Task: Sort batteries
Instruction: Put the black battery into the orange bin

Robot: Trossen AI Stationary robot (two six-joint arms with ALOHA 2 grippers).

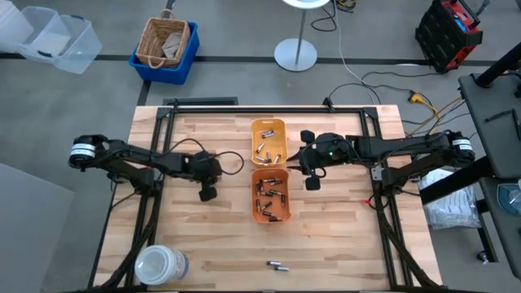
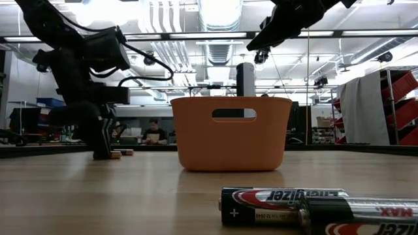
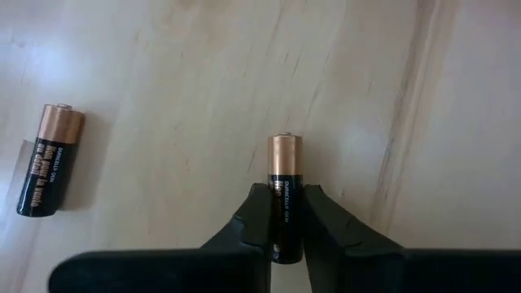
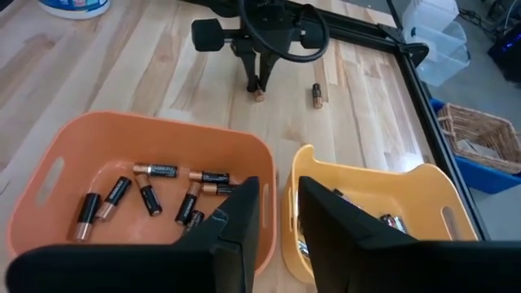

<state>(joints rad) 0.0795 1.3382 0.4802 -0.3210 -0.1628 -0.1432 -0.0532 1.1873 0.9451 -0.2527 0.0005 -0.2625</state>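
Note:
My left gripper (image 3: 285,189) (image 1: 207,194) stands left of the trays, shut on a copper-topped black battery (image 3: 285,163) that lies on the wood. A second battery (image 3: 50,159) lies loose beside it. My right gripper (image 4: 279,191) (image 1: 312,182) hangs open and holds nothing, above the right side of the two trays. The orange tray (image 1: 254,213) sits nearer and holds several batteries (image 4: 155,171). The yellow-orange tray (image 1: 268,124) sits behind it with several more (image 1: 262,150). Two more batteries (image 1: 277,265) (image 2: 287,205) lie side by side near the front edge. My left gripper pinches the battery's black body (image 3: 285,213) between its two fingers, at the end away from the copper cap. The fingers come down from above, and the copper end (image 3: 285,150) sticks out past the fingertips. The battery appears to lie on the table.
A white round container (image 1: 160,264) stands at the near left corner. A black frame (image 1: 269,108) runs along the table's far edge and sides. Bare wood lies between the left gripper and the trays and across the near half of the table.

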